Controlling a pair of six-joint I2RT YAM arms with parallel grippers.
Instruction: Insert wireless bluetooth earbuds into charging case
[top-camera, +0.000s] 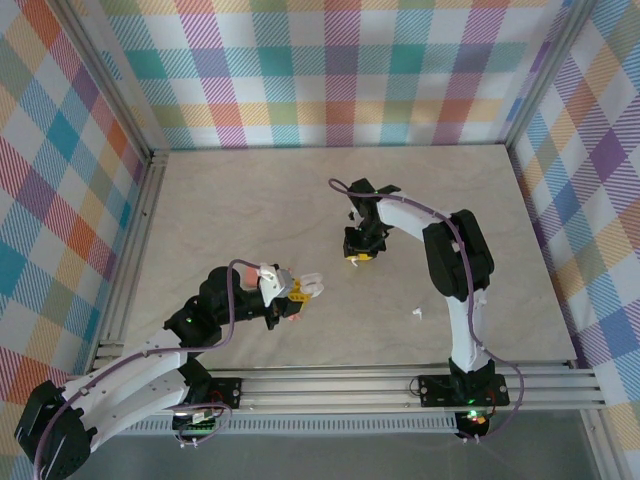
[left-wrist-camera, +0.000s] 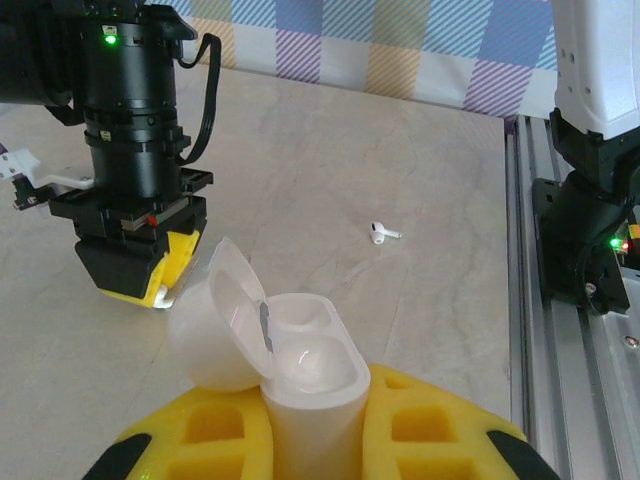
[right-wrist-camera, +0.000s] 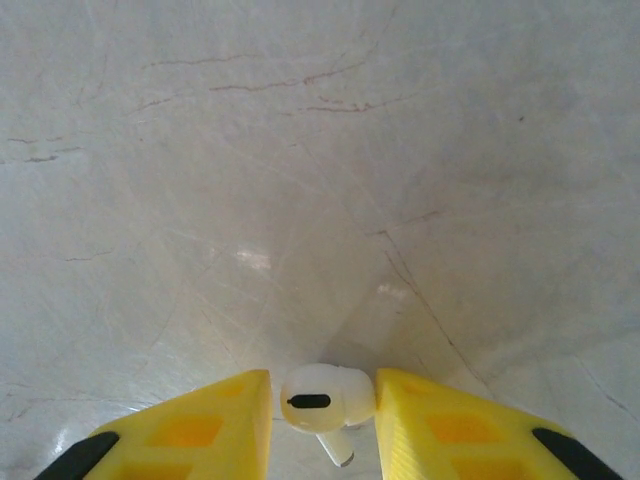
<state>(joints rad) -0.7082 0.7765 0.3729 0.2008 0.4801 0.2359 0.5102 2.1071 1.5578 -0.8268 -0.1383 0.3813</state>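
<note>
Top view: my left gripper (top-camera: 288, 292) is clamped on the open charging case (top-camera: 312, 285). My right gripper (top-camera: 358, 254) is nose-down on the table (top-camera: 250, 190). A spare earbud (top-camera: 415, 314) lies near the right arm's base, well apart from both. Left wrist: the lid (left-wrist-camera: 215, 320) is hinged back and both wells look empty. Right wrist: my yellow fingers straddle the white earbud (right-wrist-camera: 322, 395) across its head, stem trailing back between them. It's tiny, light and glossy, so it'll likely squirt out. Grip the head, not the stem.
</note>
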